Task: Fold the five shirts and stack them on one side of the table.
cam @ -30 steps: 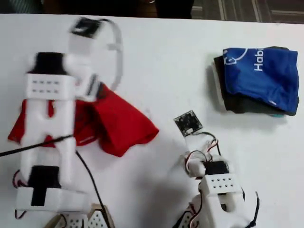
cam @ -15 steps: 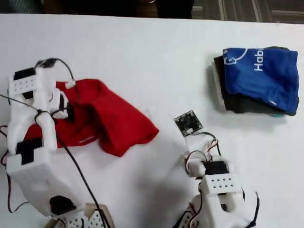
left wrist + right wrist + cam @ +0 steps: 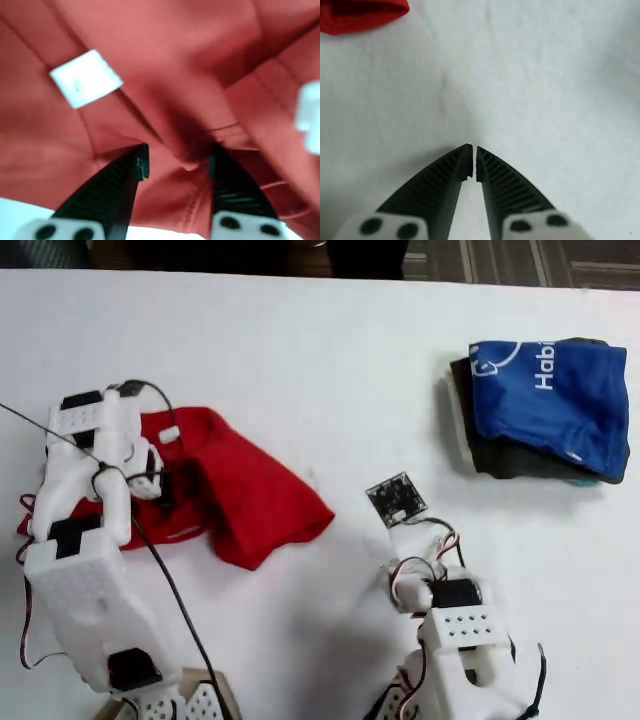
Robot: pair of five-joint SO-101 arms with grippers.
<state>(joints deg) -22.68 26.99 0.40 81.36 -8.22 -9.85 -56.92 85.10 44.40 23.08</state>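
Observation:
A red shirt [image 3: 245, 502] lies crumpled at the table's left. My left gripper [image 3: 160, 480] is down on its left part. In the left wrist view the left gripper [image 3: 177, 162] is open, its black fingers [image 3: 122, 182] set on either side of a ridge of the red shirt [image 3: 190, 60], which carries a white tag [image 3: 85, 77]. A blue shirt [image 3: 550, 400] tops a stack of folded dark shirts [image 3: 468, 435] at the right side. My right gripper [image 3: 474, 162] is shut and holds nothing, low over the bare white table [image 3: 545, 75], with a corner of the red shirt [image 3: 360, 15] beyond it.
The right arm [image 3: 455, 625] sits folded near the front edge, its small camera board [image 3: 397, 500] facing up. Black cables [image 3: 170, 590] trail from the left arm over the table. Bare tabletop [image 3: 360, 360] spreads between the red shirt and the stack.
The left arm pulled back from the far side of the table, swung left, then came down onto the red shirt. The right arm and the stack have stayed put.

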